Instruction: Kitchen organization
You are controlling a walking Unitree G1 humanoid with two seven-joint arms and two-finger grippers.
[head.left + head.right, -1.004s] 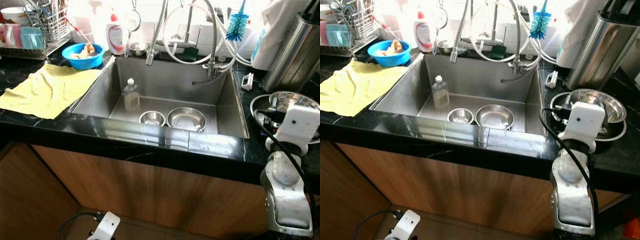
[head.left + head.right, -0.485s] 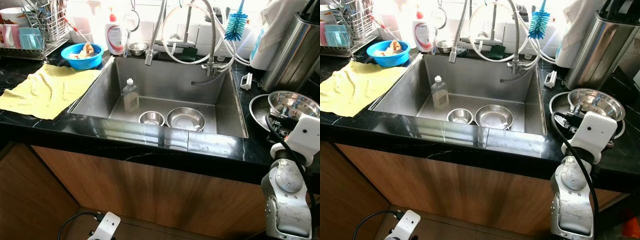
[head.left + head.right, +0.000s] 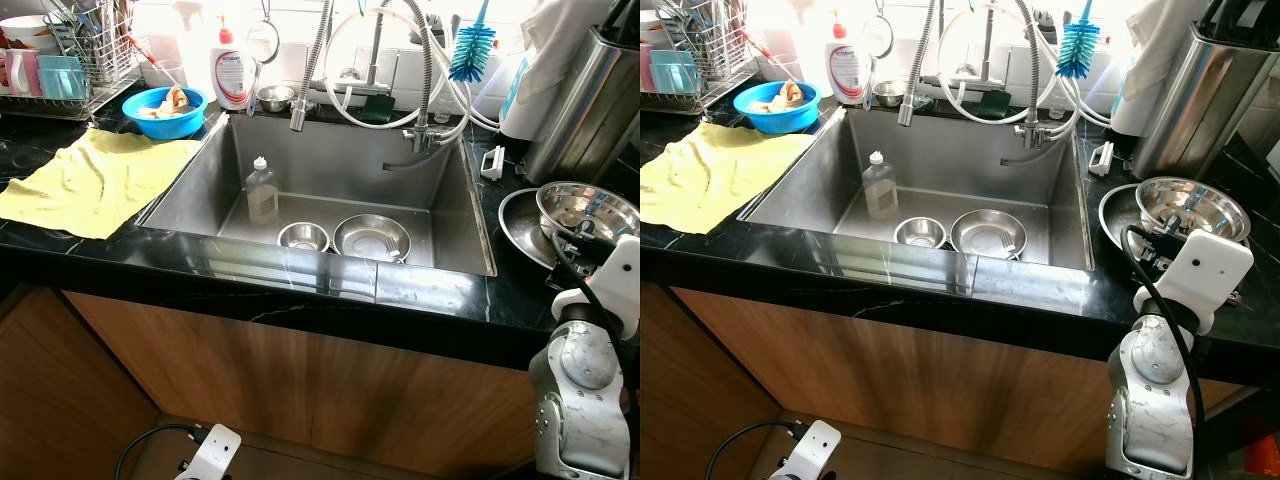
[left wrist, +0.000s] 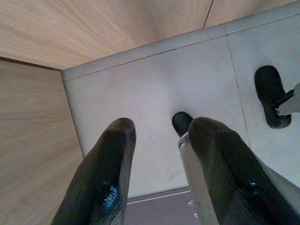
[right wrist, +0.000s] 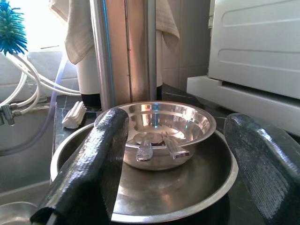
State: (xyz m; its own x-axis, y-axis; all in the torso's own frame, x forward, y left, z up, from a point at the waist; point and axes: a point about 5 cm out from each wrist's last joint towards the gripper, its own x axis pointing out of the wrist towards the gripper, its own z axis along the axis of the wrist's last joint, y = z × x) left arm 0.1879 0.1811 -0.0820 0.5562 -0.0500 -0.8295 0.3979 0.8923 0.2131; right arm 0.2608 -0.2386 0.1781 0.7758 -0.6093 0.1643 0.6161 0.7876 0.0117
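Right pincer [image 5: 176,154] agape — cutlery-filled steel bowl [image 5: 161,126]

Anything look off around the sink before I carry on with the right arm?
One oddity: a clear bottle stands upright inside the sink, beside two steel bowls. The yellow cloth lies rumpled on the counter. No spill or damage is visible. The right gripper is open toward the stacked bowls.

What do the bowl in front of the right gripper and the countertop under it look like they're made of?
The small round bowl looks like polished stainless steel: mirror-bright, reflecting the utensils inside. It sits in a wider steel pan with a duller sheen. The black countertop appears to be glossy polished stone, faintly veined, though a laminate can't be excluded.
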